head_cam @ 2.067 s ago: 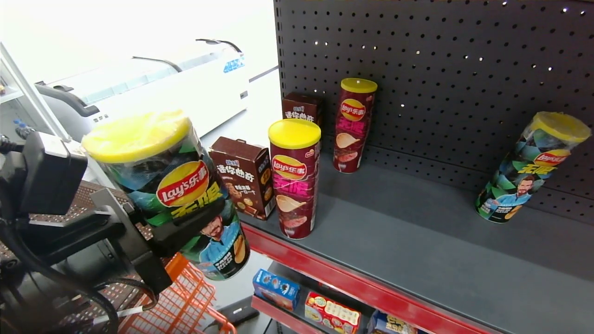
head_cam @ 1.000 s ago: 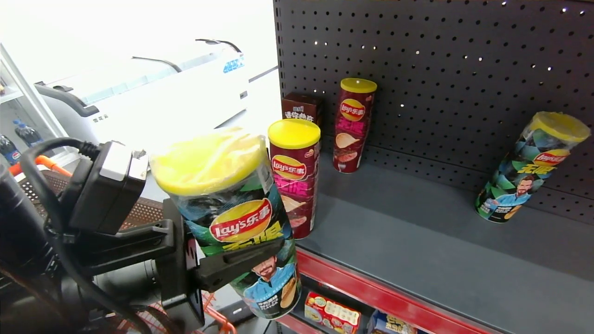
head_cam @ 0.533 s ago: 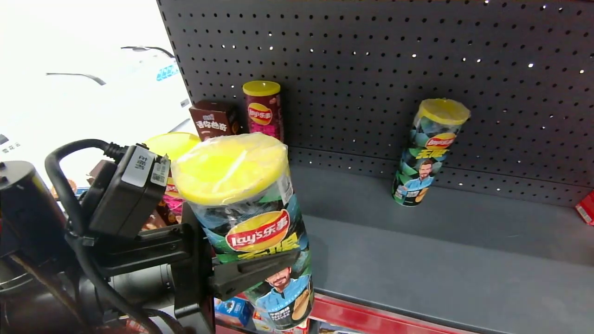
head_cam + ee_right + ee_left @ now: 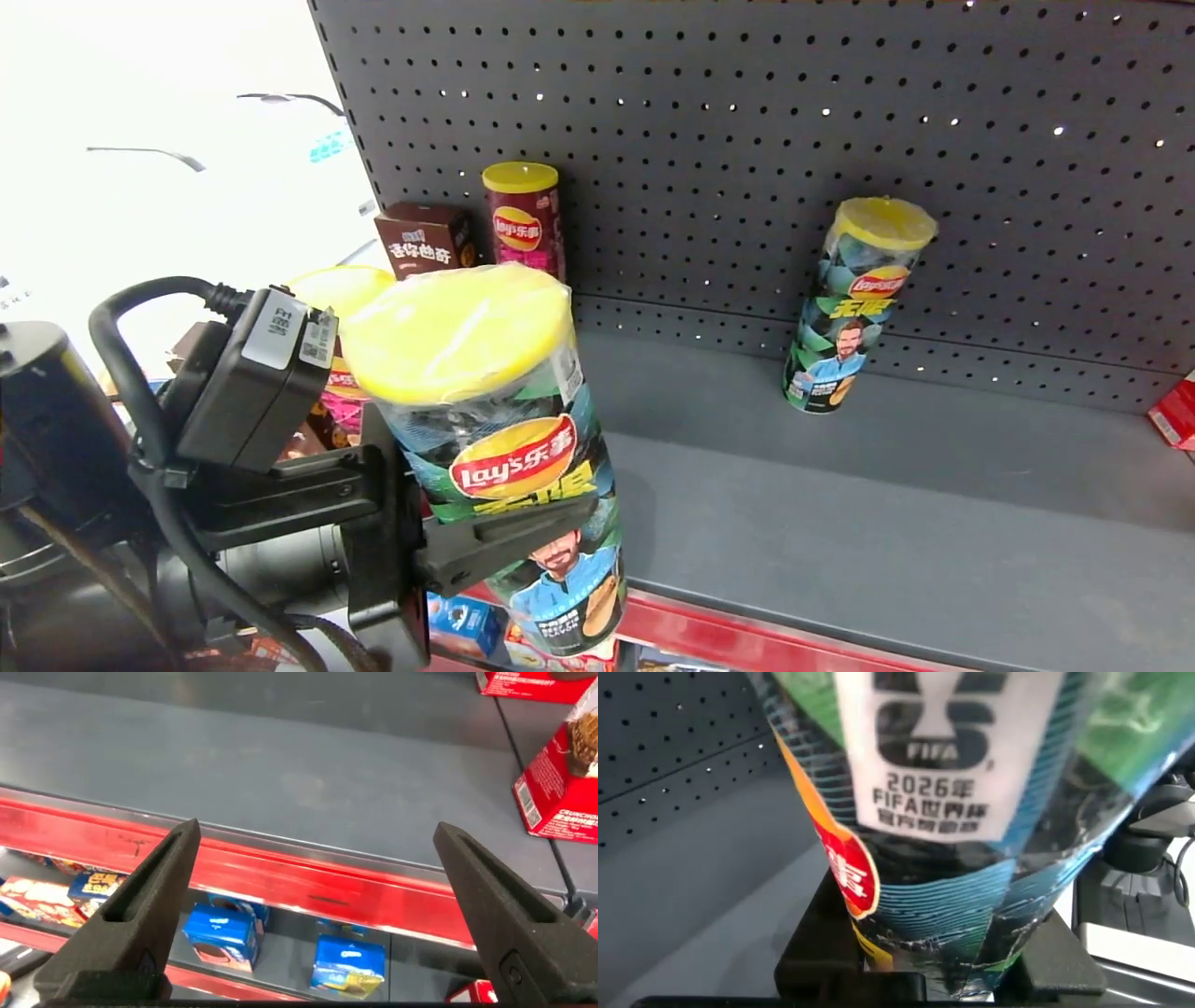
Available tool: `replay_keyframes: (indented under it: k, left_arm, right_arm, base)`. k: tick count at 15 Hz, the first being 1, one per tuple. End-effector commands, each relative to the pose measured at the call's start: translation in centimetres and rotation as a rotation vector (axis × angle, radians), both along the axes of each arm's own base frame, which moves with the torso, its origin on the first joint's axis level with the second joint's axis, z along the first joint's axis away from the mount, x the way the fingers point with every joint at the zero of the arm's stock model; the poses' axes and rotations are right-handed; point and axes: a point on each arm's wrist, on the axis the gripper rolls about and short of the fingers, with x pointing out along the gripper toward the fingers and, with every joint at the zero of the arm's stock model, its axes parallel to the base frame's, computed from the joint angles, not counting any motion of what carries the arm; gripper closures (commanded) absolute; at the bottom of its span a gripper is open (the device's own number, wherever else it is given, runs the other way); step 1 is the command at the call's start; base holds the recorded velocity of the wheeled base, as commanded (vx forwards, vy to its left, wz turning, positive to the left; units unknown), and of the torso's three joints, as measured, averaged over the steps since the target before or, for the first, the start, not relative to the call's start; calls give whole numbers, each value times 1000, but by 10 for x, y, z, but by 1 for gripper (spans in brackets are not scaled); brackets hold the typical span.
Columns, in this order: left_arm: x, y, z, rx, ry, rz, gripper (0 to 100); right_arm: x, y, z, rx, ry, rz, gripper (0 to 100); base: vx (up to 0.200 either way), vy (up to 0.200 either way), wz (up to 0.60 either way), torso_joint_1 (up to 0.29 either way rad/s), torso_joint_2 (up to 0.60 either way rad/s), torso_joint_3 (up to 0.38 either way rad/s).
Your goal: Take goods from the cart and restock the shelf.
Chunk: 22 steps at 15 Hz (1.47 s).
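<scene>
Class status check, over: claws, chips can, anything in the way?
Left claw shut on green chips can, at shelf front. Right claw open. Second green can at back, apart.

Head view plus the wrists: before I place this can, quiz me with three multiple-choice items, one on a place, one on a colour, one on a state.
1. Where does the green can on the shelf stand?
A. At the front edge
B. At the back, by the pegboard
C. On the lower tier

2. What colour is the lid of the held can in the left hand?
A. Red
B. Yellow
C. Blue

3. How is the right hand?
A. Open, holding nothing
B. Shut on a box
C. Shut on a can

Answers:
1 B: it stands far back, close to the perforated panel.
2 B: the top is yellow under clear wrap.
3 A: its fingers stand wide apart, with the shelf's red edge showing between them.
</scene>
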Motion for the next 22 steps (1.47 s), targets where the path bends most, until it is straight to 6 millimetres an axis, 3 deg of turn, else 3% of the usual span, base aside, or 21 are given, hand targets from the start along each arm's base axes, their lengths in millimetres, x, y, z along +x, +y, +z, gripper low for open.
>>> replay_keyframes:
  k: [1, 6, 22]
  left_arm:
    - [0, 1, -1, 2, 3, 2, 100]
    - [0, 1, -2, 4, 6, 4, 100]
    - [2, 6, -9, 26, 12, 94, 100]
  right_arm:
    - [0, 0, 0, -1, 0, 0, 0]
    - [0, 0, 0, -1, 0, 0, 0]
    - [0, 0, 0, -1, -2, 4, 0]
  base:
    - [0, 0, -600, -2, 2, 7]
    - [0, 0, -600, 6, 3, 2]
    - [0, 0, 75, 1, 0, 1]
